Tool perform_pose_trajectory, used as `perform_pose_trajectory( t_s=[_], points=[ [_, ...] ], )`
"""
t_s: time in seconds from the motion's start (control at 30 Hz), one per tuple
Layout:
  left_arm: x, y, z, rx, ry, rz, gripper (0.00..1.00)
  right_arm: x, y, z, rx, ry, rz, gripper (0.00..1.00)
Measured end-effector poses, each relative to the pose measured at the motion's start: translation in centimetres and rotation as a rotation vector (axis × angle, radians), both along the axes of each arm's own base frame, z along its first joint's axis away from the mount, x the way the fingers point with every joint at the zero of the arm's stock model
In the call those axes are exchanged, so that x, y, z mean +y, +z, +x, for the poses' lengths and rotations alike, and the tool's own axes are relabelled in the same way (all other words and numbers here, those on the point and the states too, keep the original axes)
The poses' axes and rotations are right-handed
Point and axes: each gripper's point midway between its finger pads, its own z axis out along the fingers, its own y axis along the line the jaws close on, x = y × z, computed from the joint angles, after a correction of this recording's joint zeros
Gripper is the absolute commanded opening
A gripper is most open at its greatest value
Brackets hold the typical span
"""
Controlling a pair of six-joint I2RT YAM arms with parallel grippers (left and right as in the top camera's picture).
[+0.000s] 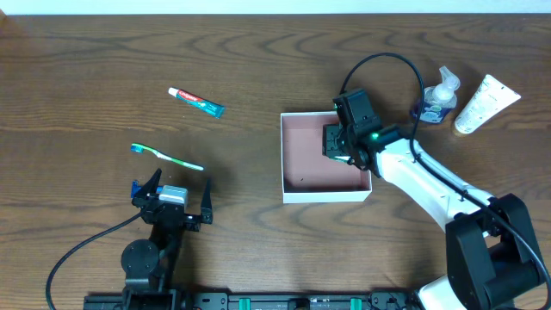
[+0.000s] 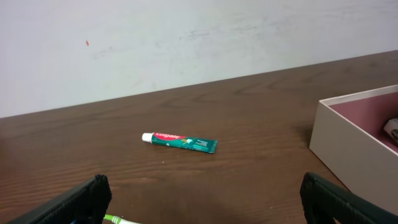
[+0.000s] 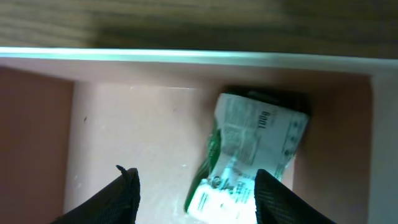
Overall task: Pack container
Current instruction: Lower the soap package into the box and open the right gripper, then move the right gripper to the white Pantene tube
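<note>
The container [image 1: 297, 196], a shallow white-walled box with a dusty pink inside, sits at the table's centre; it also shows in the left wrist view [image 2: 348, 143] and the right wrist view [image 3: 155, 59]. My right gripper [image 1: 340, 142] hangs open over its right side. In the right wrist view its fingers [image 3: 196, 196] stand wide apart above a green and white packet [image 3: 255, 143] lying on the box floor near the corner. My left gripper [image 1: 182, 179] is open and empty at the lower left [image 2: 205, 199].
A toothpaste tube [image 1: 196, 102] [image 2: 180, 141] lies at the far left. A green and blue toothbrush [image 1: 168, 156] [image 2: 118, 219] lies just ahead of my left gripper. A pump bottle [image 1: 437, 96] and a white tube [image 1: 486, 103] lie at the far right.
</note>
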Motion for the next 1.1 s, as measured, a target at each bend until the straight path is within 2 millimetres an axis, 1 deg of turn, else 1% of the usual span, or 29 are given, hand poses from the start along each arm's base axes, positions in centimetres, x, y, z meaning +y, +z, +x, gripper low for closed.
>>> perform_pose_trajectory(
  t_s=[0.07, 0.1, 0.13, 0.17, 0.23, 0.33, 0.4, 0.43, 0.47, 0.53, 0.57, 0.67, 0.7, 0.73, 0.83, 0.93, 1.1],
  points=[
    [0.0, 0.0, 0.0, 0.000, 0.000, 0.000, 0.98, 0.2, 0.9, 0.0, 0.009, 0.016, -0.001, 0.59],
    [0.0, 0.0, 0.0, 0.000, 0.000, 0.000, 0.98, 0.2, 1.6, -0.1, 0.014, 0.023, -0.003, 0.59],
    [0.0, 0.0, 0.0, 0.001, 0.000, 0.000, 0.98, 0.2, 2.9, -0.2, 0.013, 0.032, -0.004, 0.60],
    [0.0, 0.0, 0.0, 0.000, 0.000, 0.000, 0.98, 0.3, 3.5, -0.1, 0.008, 0.035, 0.001, 0.61],
    [0.0, 0.0, 0.0, 0.000, 0.000, 0.000, 0.98, 0.4, 6.3, -0.2, -0.017, 0.043, 0.013, 0.68],
    [0.0, 0.0, 0.0, 0.000, 0.000, 0.000, 0.98, 0.1, 11.2, -0.3, -0.089, 0.044, 0.036, 0.76],
    [0.0, 0.0, 0.0, 0.001, 0.000, 0.000, 0.98, -0.6, 14.3, -0.6, -0.145, 0.030, 0.043, 0.78],
    [0.0, 0.0, 0.0, 0.000, 0.000, 0.000, 0.98, -1.1, 15.4, -0.8, -0.165, 0.018, 0.044, 0.79],
    [0.0, 0.0, 0.0, 0.000, 0.000, 0.000, 0.98, -1.9, 16.4, -0.9, -0.183, -0.001, 0.042, 0.80],
    [0.0, 0.0, 0.0, 0.000, 0.000, 0.000, 0.98, -4.2, 17.9, -1.0, -0.212, -0.060, 0.029, 0.81],
    [0.0, 0.0, 0.0, 0.000, 0.000, 0.000, 0.98, -5.1, 18.1, -1.0, -0.215, -0.081, 0.021, 0.81],
    [0.0, 0.0, 0.0, 0.000, 0.000, 0.000, 0.98, -9.0, 18.3, -0.9, -0.209, -0.183, -0.011, 0.82],
    [0.0, 0.0, 0.0, 0.000, 0.000, 0.000, 0.98, -9.8, 18.3, -0.9, -0.206, -0.205, -0.018, 0.82],
    [0.0, 0.0, 0.0, 0.000, 0.000, 0.000, 0.98, -11.1, 18.2, -0.8, -0.202, -0.239, -0.026, 0.82],
    [0.0, 0.0, 0.0, 0.000, 0.000, 0.000, 0.98, -14.1, 18.4, -0.7, -0.204, -0.318, -0.045, 0.83],
    [0.0, 0.0, 0.0, 0.000, 0.000, 0.000, 0.98, -16.6, 18.8, -0.5, -0.224, -0.370, -0.062, 0.83],
    [0.0, 0.0, 0.0, 0.000, 0.000, 0.000, 0.98, -19.4, 19.7, 0.1, -0.271, -0.432, -0.085, 0.83]
  ],
)
